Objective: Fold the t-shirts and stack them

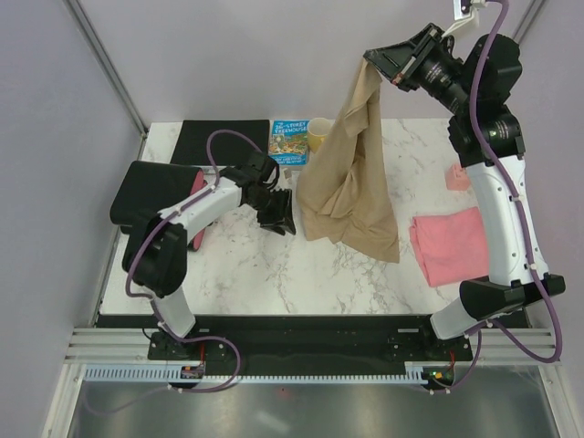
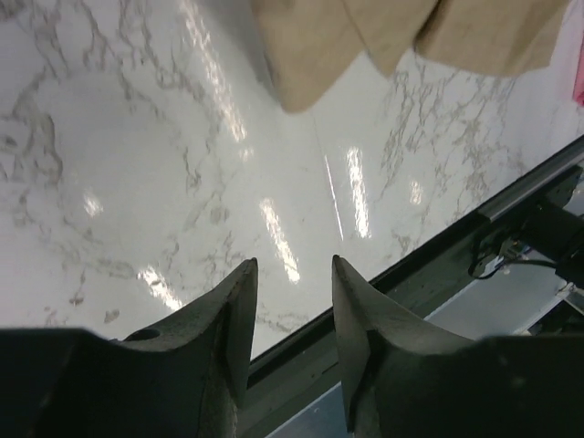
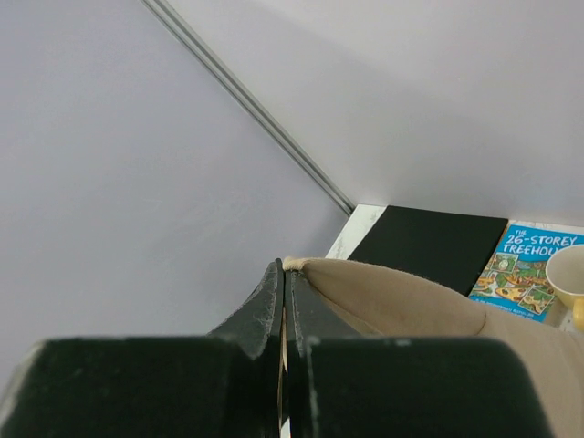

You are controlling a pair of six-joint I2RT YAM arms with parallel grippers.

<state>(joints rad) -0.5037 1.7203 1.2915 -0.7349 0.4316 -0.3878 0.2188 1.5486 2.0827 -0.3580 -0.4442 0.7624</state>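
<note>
Top view, 12 o'clock = far edge of table [image 1: 274,274].

- Right end effector [image 1: 370,60] is raised high above the far edge, at about 1 o'clock. The right wrist view shows its jaws clenched on a fold at the top edge of the tan t-shirt [image 1: 351,173].
- The tan t-shirt hangs down from that pinch in a long bunched drape over the table centre. Its lower edge is at or just above the marble; I cannot tell whether it touches.
- Left end effector [image 1: 276,215] is low over the table, at 9 o'clock of the hanging shirt and just beside it without touching. The left wrist view shows the jaws apart with bare marble between them, grasping nothing. The tan hem sits beyond the fingertips at 12 o'clock in that view.
- Pink t-shirt [image 1: 449,245] lies folded flat on the table at about 4 o'clock, well apart from the tan one.
- Others: black mat [image 1: 224,137], book [image 1: 289,140] and yellow cup [image 1: 318,135] along the far edge, 11 to 12 o'clock. The cup is partly behind the drape. Small pink block [image 1: 456,176] at 2 o'clock. Pink-and-black box [image 1: 155,192] overhangs the table at 9 o'clock.
</note>
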